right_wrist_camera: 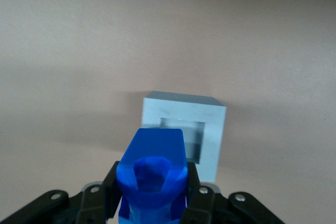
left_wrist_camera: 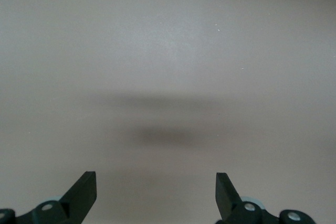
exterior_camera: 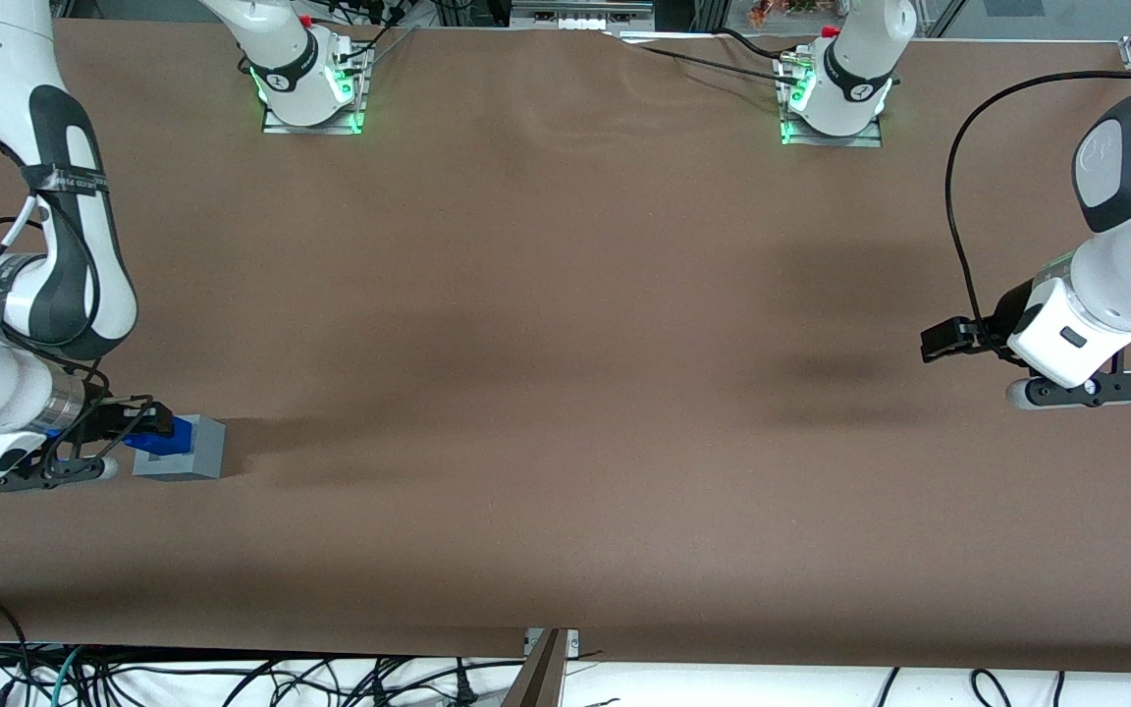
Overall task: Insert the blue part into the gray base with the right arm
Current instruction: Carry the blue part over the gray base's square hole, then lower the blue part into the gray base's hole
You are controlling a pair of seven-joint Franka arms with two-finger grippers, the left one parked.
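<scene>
Close in, the tool (right_wrist_camera: 152,195) is clamped on the blue part (right_wrist_camera: 152,174), its black fingers (right_wrist_camera: 195,195) pressed to both sides of the block, so the pick-up looks done. The gray base (right_wrist_camera: 184,129) stands on the worktop just ahead of the held piece, its square recess empty and plainly showing. The blue part hangs near the base's edge rather than squarely over that recess; I'd judge the carry is almost finished, with the last lining-up, the lowering and the release left to do. From the front camera, the right arm (exterior_camera: 26,324) reaches down at its own end of the worktop, and the blue part sits at the base's upper edge, on the side facing the arm. Away from the base, the brown worktop (exterior_camera: 565,393) stretches out smooth, with soft shadows across it. Farther off than the base stand two arm mounts glowing green (exterior_camera: 310,93), with cables and frame rails past the worktop's edge.
</scene>
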